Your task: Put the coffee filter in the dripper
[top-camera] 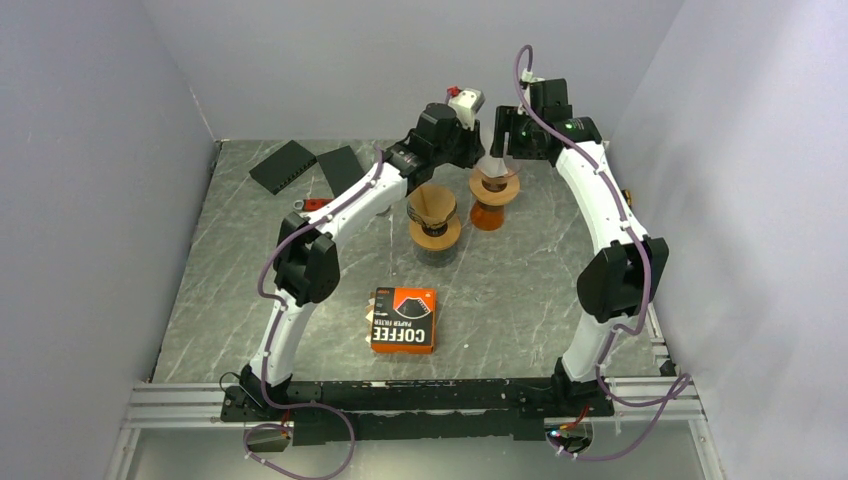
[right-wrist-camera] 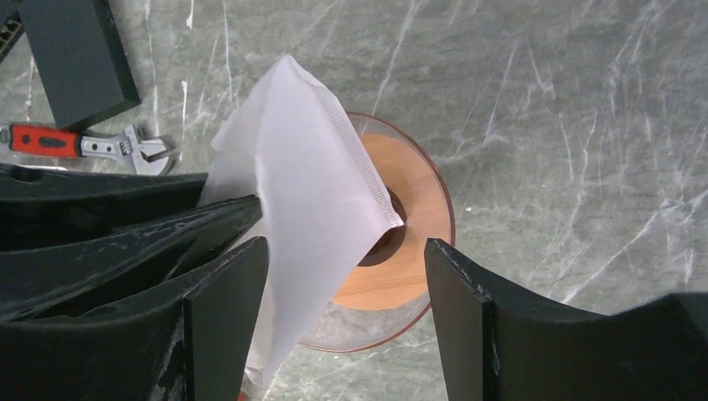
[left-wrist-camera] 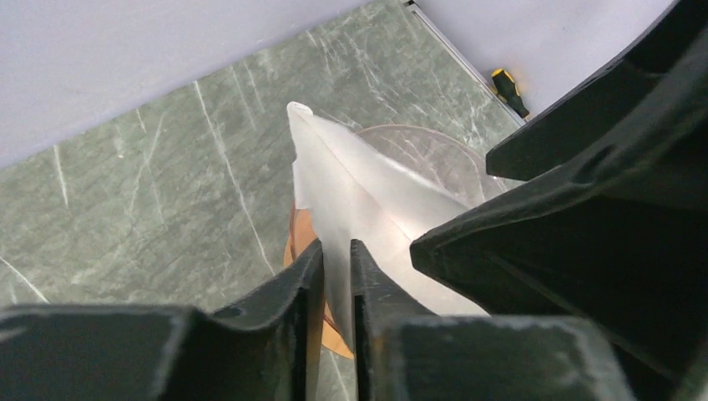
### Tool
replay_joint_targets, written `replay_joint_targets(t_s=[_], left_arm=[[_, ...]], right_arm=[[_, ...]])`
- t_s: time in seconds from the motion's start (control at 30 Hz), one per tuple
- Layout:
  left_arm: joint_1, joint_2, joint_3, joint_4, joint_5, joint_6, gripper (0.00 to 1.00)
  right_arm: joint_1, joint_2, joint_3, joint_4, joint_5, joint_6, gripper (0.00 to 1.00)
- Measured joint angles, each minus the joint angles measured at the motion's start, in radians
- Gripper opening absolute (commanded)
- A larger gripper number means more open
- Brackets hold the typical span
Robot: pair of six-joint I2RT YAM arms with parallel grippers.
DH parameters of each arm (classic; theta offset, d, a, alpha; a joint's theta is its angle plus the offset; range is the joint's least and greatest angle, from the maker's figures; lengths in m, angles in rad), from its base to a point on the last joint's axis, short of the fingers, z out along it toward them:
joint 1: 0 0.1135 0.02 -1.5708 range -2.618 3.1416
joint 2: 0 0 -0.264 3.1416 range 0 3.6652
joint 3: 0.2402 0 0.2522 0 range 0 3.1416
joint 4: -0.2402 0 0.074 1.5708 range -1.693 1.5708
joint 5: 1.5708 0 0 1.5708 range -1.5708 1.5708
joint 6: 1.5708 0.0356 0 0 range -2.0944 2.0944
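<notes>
tabletop carries the dripper, wood collar and glass cone, directly under the white coffee filter, which hangs flat-folded over the mouth with one corner above the centre hole, not seated yet; judged step: lower it in, so keep the pinch high on the paper, go down corner-first on centre, don't nudge the dripper; left gripper nearly together, clamped on the filter; right gripper jaws wide apart either side of the paper, gripping nothing
</notes>
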Motion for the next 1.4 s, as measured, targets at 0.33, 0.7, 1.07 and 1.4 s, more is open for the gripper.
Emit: replay_joint_targets(t_s=[0.33,0.7,1.07,1.4], left_arm=[[0.0,-0.005,-0.056,0.041,0.002,0.004,0.0],[0.0,-0.063,-0.1,0.086,0.0,0.007,0.0],[0.0,-0.078,-0.105,0.1,0.001,0.025,0.03],[0.0,-0.078,-0.105,0.076,-0.007,0.065,0.58]], right_arm=[[0.041,0.014,0.09,-0.002,0.094,-0.018,0.74],[0.041,0.077,0.094,-0.038,0.145,-0.034,0.72],[0.018,0.08,0.094,-0.038,0.133,-0.033,0.67],[0.007,0.084,0.083,-0.038,0.117,-0.033,0.62]])
